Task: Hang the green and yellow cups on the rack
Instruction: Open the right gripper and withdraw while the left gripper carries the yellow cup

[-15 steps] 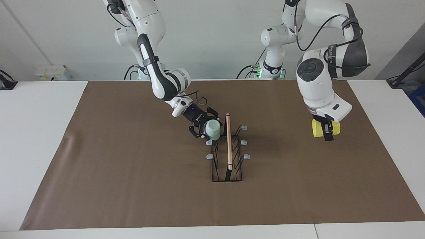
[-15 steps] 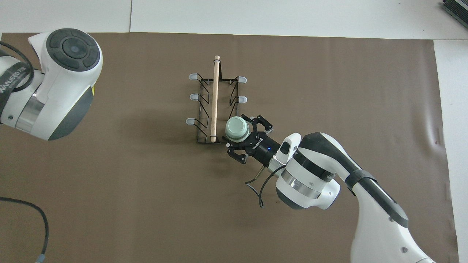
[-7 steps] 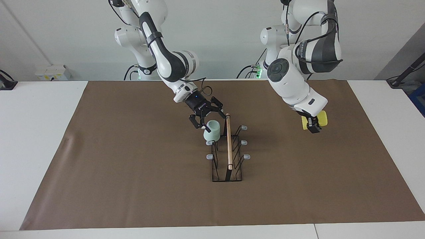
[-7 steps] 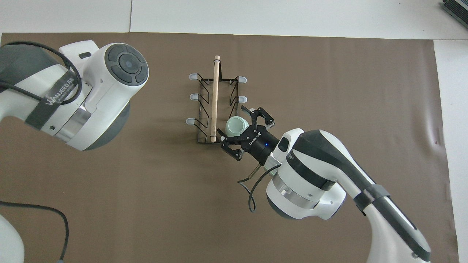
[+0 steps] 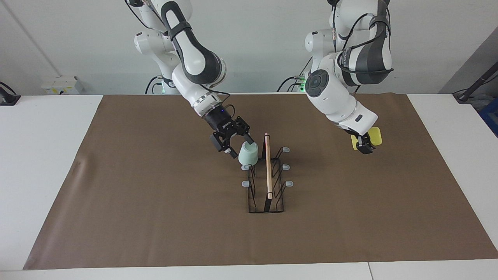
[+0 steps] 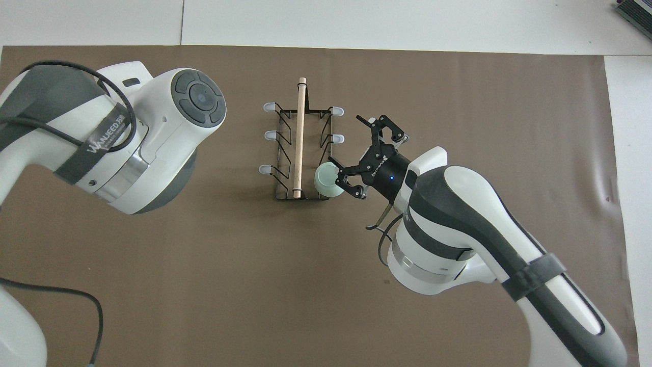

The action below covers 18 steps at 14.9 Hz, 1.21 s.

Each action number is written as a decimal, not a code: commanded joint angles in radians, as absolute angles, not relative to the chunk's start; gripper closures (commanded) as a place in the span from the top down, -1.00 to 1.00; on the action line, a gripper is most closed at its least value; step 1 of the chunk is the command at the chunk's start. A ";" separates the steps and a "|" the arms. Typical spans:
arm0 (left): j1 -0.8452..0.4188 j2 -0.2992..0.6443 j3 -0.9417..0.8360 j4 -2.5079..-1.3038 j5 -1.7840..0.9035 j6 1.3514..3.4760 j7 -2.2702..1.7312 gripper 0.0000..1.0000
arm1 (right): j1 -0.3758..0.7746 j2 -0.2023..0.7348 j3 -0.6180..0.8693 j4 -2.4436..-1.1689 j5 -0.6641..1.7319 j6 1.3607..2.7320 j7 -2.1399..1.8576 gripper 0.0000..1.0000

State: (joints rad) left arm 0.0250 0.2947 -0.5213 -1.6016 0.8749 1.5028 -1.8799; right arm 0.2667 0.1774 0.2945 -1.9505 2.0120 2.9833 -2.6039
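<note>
The rack [image 5: 267, 182] stands mid-mat, its wooden rod [image 6: 300, 137] along the top. The pale green cup [image 5: 248, 153] sits mouth down on the rack's prong nearest the robots, on the right arm's side; it also shows in the overhead view [image 6: 325, 182]. My right gripper [image 5: 237, 146] is open and empty beside that cup, one finger close to it; it also shows from above [image 6: 356, 150]. My left gripper [image 5: 365, 147] is shut on the yellow cup [image 5: 370, 136], up in the air over the mat toward the left arm's end. In the overhead view the left arm hides the yellow cup.
A brown mat [image 5: 155, 202] covers the white table [image 5: 39, 155]. The rack's other grey-tipped prongs [image 5: 286, 166] carry nothing. The left arm's bulky wrist [image 6: 153, 137] hangs over the mat beside the rack.
My right gripper has drawn off the green cup and swung aside; the cup stays on the prong. My left arm has lifted the yellow cup and shifted it a little toward the rack.
</note>
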 commanded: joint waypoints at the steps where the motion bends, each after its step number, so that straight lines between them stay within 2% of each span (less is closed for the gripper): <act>1: -0.035 0.342 -0.506 -1.549 0.908 1.436 -1.930 -1.00 | 0.218 0.181 0.305 -1.962 1.841 2.987 -2.602 1.00; 3: -0.060 0.347 -0.506 -1.548 0.916 1.425 -1.944 -1.00 | 0.177 0.183 0.305 -1.973 1.725 2.961 -2.603 1.00; 5: -0.095 0.354 -0.506 -1.548 0.920 1.416 -1.965 -1.00 | 0.117 0.181 0.301 -1.974 1.591 2.868 -2.603 1.00; 8: -0.156 0.403 -0.505 -1.539 0.952 1.384 -2.017 -1.00 | 0.005 0.175 0.293 -1.973 1.357 2.662 -2.541 1.00; 11: -0.221 0.474 -0.505 -1.427 0.973 1.326 -2.066 -1.00 | -0.125 0.175 0.291 -1.924 1.000 2.408 -2.297 1.00; 13: -0.276 0.491 -0.474 -1.419 0.997 1.316 -2.089 -1.00 | -0.191 0.167 0.291 -1.884 0.832 2.259 -2.163 1.00; 16: -0.412 0.512 -0.356 -1.408 1.023 1.318 -2.102 -1.00 | -0.228 0.112 0.291 -1.868 0.665 2.125 -2.051 1.00; 18: -0.471 0.543 -0.293 -1.352 1.025 1.316 -2.103 -1.00 | -0.236 0.063 0.291 -1.867 0.518 2.054 -1.956 1.00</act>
State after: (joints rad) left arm -0.4010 0.4947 -0.3612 -1.4399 1.0027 1.3549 -2.0992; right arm -0.2243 0.1253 0.2799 -1.8556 0.6367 2.1165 -2.0584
